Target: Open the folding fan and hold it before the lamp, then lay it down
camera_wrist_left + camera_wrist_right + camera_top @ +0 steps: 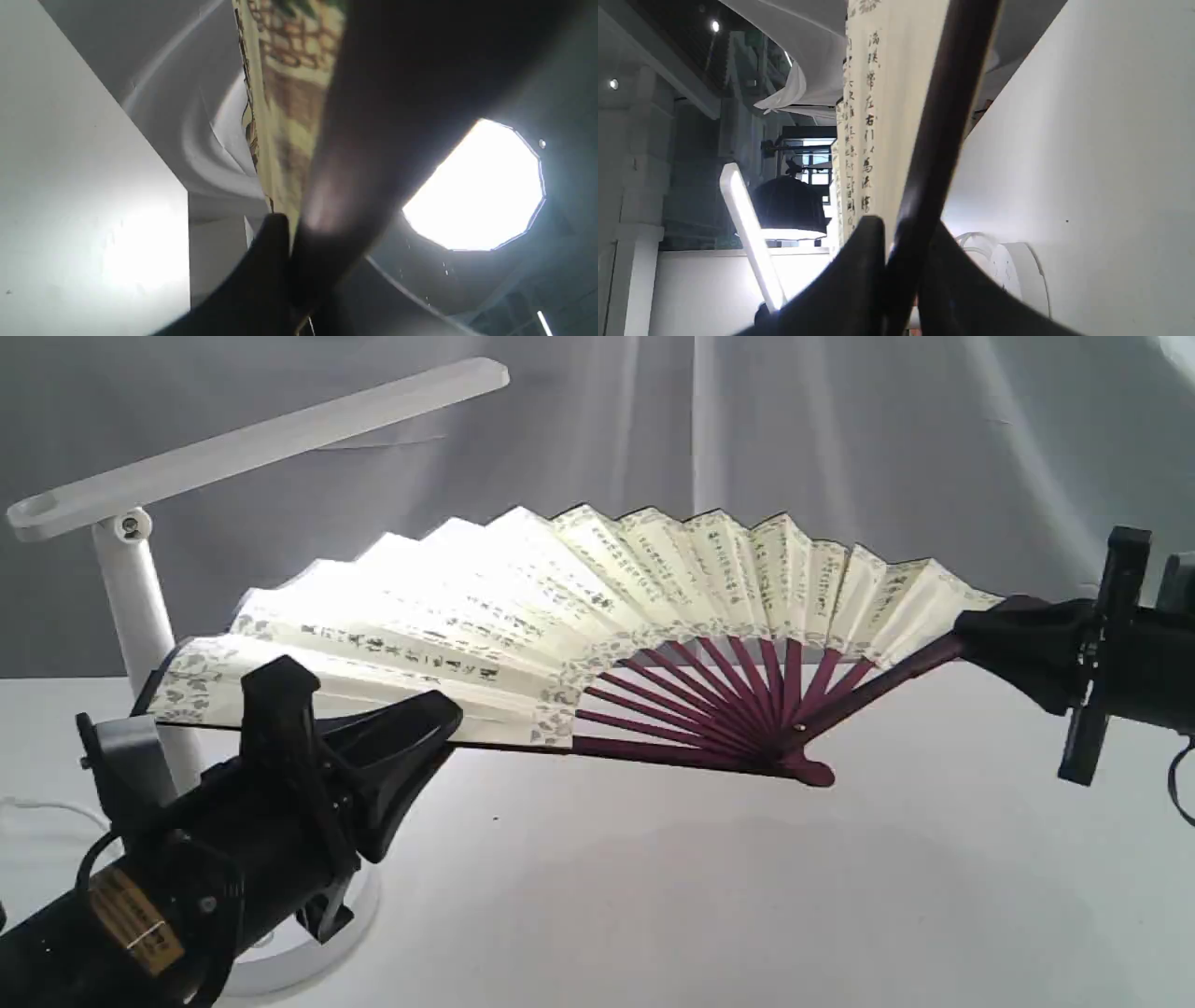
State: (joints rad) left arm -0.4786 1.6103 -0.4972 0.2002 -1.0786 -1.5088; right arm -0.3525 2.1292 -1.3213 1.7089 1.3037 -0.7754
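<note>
Folding fan (597, 588), exterior view: one, spread wide and held clear above the table (653, 896), pivot lowest.
Lamp (252, 439): one, behind the fan's left end, its bar head slanting above the pleats.
Left gripper (446, 714): clamped on the left guard.
Right gripper (971, 637): clamped on the right guard.
Open room: bare table under the ribs, between the two arms.
Left wrist view: jaws pinched tight on the guard, beside the fan's (285, 93) painted side.
Right wrist view: jaws closed on the dark guard; calligraphy pleats (873, 116) alongside, bright lamp bar (747, 224) beyond.
</note>
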